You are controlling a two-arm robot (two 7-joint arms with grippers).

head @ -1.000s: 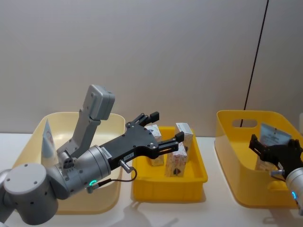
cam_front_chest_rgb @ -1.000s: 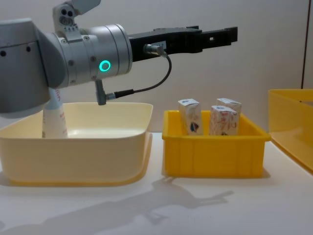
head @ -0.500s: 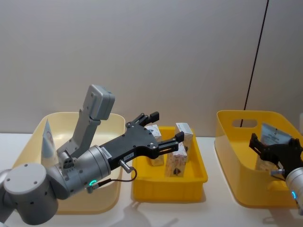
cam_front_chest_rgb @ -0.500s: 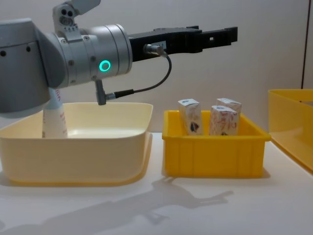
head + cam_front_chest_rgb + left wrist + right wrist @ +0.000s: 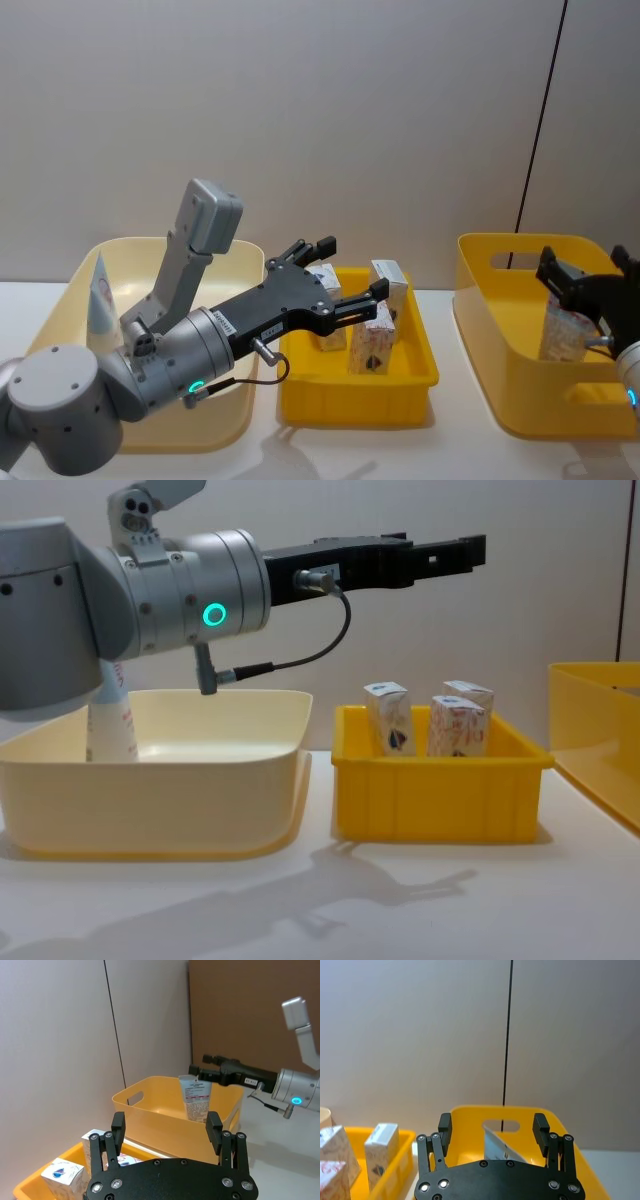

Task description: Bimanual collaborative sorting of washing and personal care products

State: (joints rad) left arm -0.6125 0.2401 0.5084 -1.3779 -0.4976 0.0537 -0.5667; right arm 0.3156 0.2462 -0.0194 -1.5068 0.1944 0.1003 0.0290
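Note:
My left gripper [image 5: 352, 268] hangs open above the small yellow tray [image 5: 350, 400], with nothing between its fingers [image 5: 117, 1127]. In the tray stand three white cartons with orange-red print [image 5: 372, 345] [image 5: 390, 718]. My right gripper [image 5: 590, 278] is open over the big yellow bin [image 5: 490, 300] at the right. A light-blue-and-white tube [image 5: 563, 335] stands in that bin just below it, its crimped end up. The right wrist view shows the tube [image 5: 497, 1147] between and beyond the spread fingers [image 5: 443, 1124]. A second tube [image 5: 100, 295] leans in the cream bin [image 5: 150, 790].
The three containers stand in a row on a white table [image 5: 400, 900], cream at the left, the tray in the middle, the big bin at the right. A grey wall rises close behind. The left arm's body [image 5: 120, 590] fills the space above the cream bin.
My right gripper has risen off the tube in the big yellow bin, and the tube now stands free below it. The left arm has not moved.

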